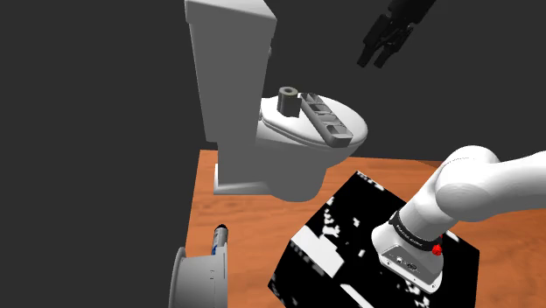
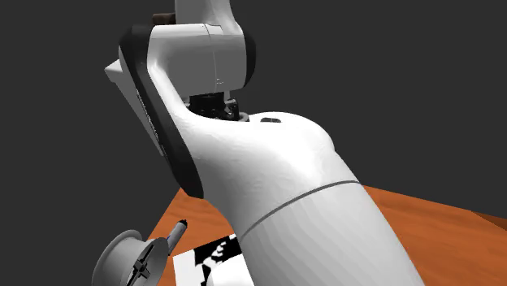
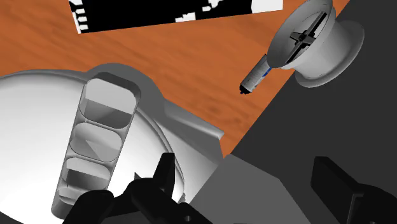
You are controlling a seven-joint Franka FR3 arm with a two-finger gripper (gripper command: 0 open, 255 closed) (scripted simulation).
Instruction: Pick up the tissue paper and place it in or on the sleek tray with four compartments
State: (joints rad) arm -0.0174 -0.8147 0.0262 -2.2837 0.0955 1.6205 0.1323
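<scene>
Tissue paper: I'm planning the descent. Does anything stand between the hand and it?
Nothing visible. The hand hangs in open air, up and to the shoulder view's right of the tissue paper, which stands uncovered on the toilet lid.

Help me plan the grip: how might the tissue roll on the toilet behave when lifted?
The tissue roll stands on end, so it probably won't roll unless tipped. Small beside the tray, it is likely light; a push may topple it.

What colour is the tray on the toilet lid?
The tray is grey; the wrist view shows it best.
</scene>
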